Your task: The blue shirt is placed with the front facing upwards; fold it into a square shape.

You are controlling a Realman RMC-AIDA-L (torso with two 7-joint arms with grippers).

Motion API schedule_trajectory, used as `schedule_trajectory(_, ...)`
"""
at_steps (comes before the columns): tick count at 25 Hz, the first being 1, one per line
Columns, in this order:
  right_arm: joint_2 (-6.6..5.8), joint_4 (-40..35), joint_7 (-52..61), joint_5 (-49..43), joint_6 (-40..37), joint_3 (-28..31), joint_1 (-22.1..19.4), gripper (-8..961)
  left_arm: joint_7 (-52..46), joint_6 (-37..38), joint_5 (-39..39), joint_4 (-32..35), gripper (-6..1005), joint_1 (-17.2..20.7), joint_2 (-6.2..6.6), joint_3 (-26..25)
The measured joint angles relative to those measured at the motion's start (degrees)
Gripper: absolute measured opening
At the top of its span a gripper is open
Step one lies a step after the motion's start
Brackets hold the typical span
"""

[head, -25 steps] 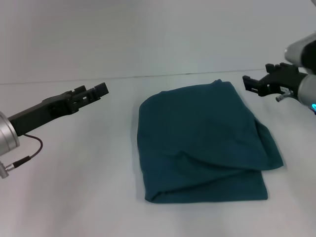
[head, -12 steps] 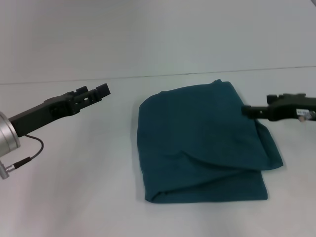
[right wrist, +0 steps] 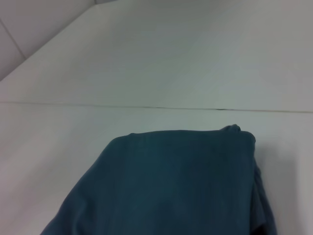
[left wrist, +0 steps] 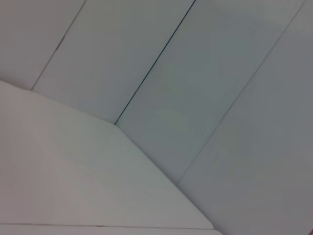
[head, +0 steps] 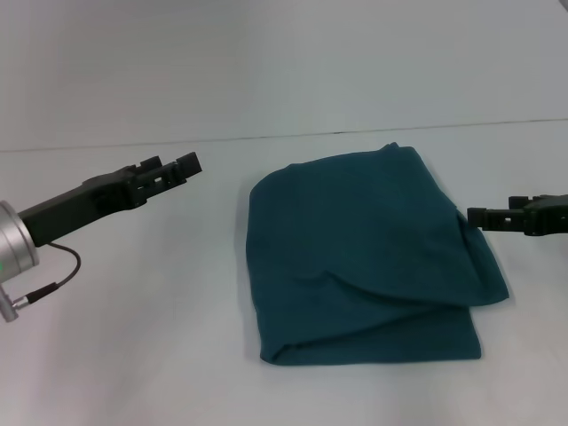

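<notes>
The blue shirt (head: 364,257) lies folded into a rough square in the middle of the white table (head: 133,337), plain teal side up, with a loose fold bulging at its right edge. No lettering shows. My left gripper (head: 185,165) hangs above the table to the left of the shirt, well apart from it and holding nothing. My right gripper (head: 477,216) reaches in from the right, level with the shirt's right edge and close beside it. The right wrist view looks over the folded blue shirt (right wrist: 171,186) from that side.
The table's far edge (head: 266,138) meets a pale wall behind the shirt. The left wrist view shows only the white table top (left wrist: 73,186) and wall panels (left wrist: 205,73).
My right gripper has moved from beside the shirt's far right corner and drawn back to the right, level with its right edge. The left arm has barely shifted. The shirt has not moved.
</notes>
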Motion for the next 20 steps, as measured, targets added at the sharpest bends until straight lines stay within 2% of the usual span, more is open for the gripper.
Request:
schedule_trajectory(4,-0.06,3.94,-0.35,0.0,2.69,0.58,1.8,920,0.0,0.24,0.06,-0.13,924,-0.38,-0.08,1.43)
schedule_trajectory(11,-2.08,14.0,-1.05,-0.04,6.09,2.08,7.68,917,-0.01,2.53,1.96,-1.22,924,-0.54,-0.15,5.1)
schedule_trajectory(15,-2.92,16.34,-1.01,-0.2,6.88,2.44,9.43,916,0.42,5.93,5.1,-1.4,924,-0.54,-0.19,5.52)
schedule_trajectory(20,-3.26,16.96,-0.32,-0.23,8.48,2.47,10.04,914,0.82,7.64,7.48,-1.63,924,-0.79,-0.45,10.3)
